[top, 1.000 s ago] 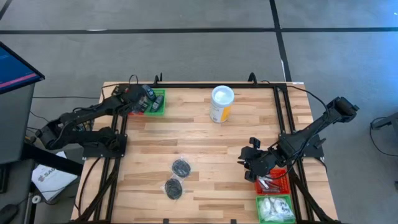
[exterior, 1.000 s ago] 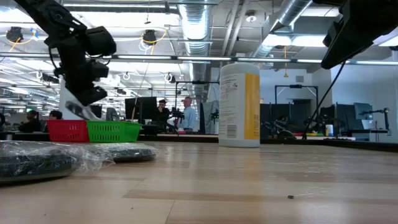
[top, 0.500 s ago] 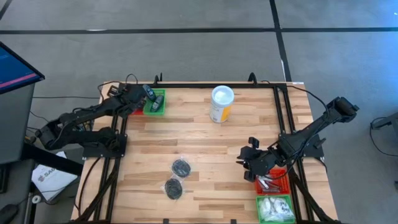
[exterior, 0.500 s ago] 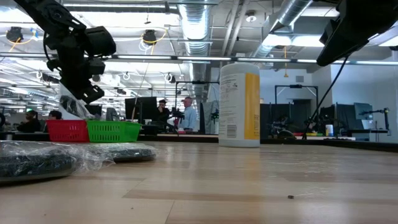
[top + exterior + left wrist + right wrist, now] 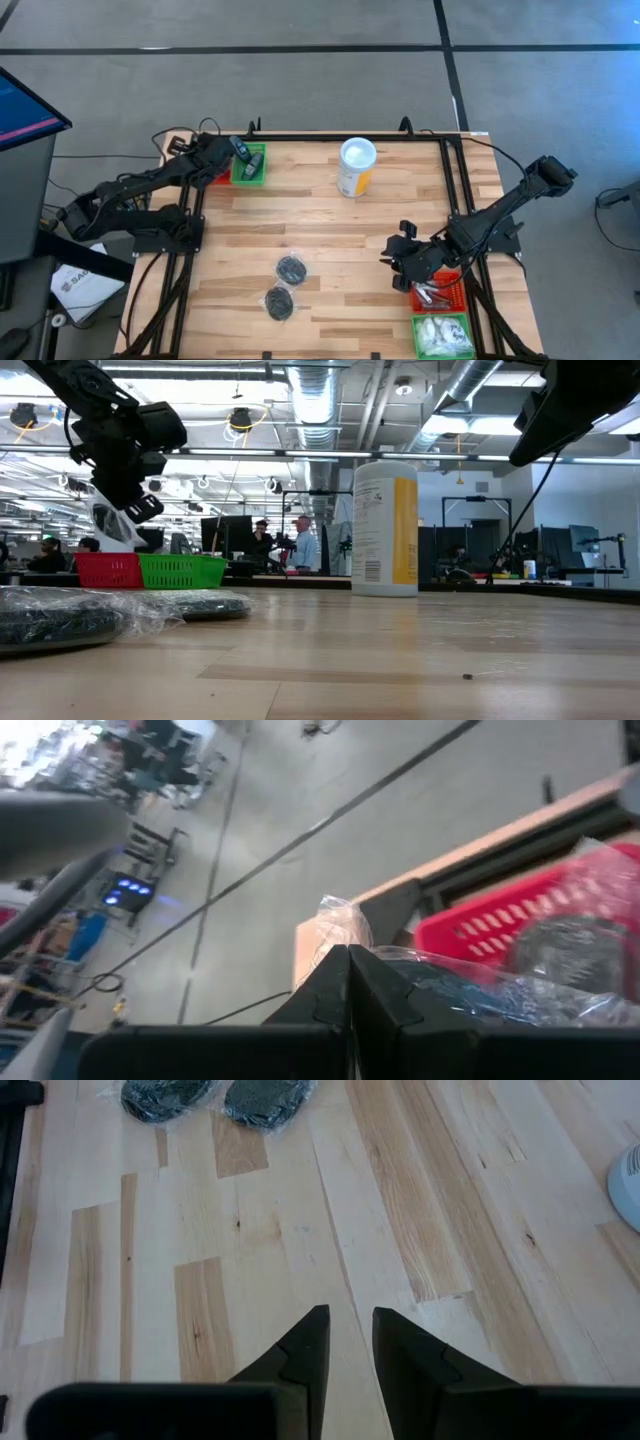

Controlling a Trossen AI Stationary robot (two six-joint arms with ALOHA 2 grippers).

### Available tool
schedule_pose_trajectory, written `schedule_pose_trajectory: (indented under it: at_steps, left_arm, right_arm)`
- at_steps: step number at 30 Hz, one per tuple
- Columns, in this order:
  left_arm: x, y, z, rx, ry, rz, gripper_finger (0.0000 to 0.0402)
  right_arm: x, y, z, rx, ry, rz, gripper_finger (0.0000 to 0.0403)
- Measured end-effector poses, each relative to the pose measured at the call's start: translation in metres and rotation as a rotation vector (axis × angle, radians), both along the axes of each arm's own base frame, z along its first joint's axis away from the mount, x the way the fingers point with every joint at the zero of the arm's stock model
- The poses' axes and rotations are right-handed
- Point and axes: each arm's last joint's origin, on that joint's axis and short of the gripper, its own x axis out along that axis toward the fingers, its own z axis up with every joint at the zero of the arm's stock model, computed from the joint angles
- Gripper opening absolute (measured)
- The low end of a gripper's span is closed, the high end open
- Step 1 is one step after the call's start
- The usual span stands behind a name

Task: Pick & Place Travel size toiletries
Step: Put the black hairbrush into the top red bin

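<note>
A wooden slatted table (image 5: 320, 215) seen from above. At its far left corner sit a red plastic basket (image 5: 520, 915) holding a dark round puck in clear wrap (image 5: 565, 945), and a green plastic basket (image 5: 250, 165) beside it. The left gripper (image 5: 238, 152) hangs over these baskets, fingers pressed together on a crinkle of clear wrap (image 5: 340, 925).

At the near right corner, a red basket (image 5: 445, 293) holds silvery tubes (image 5: 432, 295); a green basket (image 5: 445, 335) next to it holds white packets (image 5: 438, 333). The right gripper (image 5: 400, 250) hovers just beside them, fingers slightly parted, empty.

Two wrapped dark pucks (image 5: 285, 285) lie flat near the table's front, one behind the other. A yellow canister with white lid (image 5: 356, 167) stands upright toward the back.
</note>
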Motion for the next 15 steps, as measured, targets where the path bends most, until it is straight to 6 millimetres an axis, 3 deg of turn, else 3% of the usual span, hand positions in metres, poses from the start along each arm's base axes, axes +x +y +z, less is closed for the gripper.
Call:
schedule_pose_trajectory:
  at_steps: [15]
  left_arm:
    - [0.0009, 0.001, 0.0012, 0.023, -0.013, 0.007, 0.0011]
  right_arm:
    - [0.0, 0.0001, 0.0, 0.0, 0.0, 0.001, 0.0072]
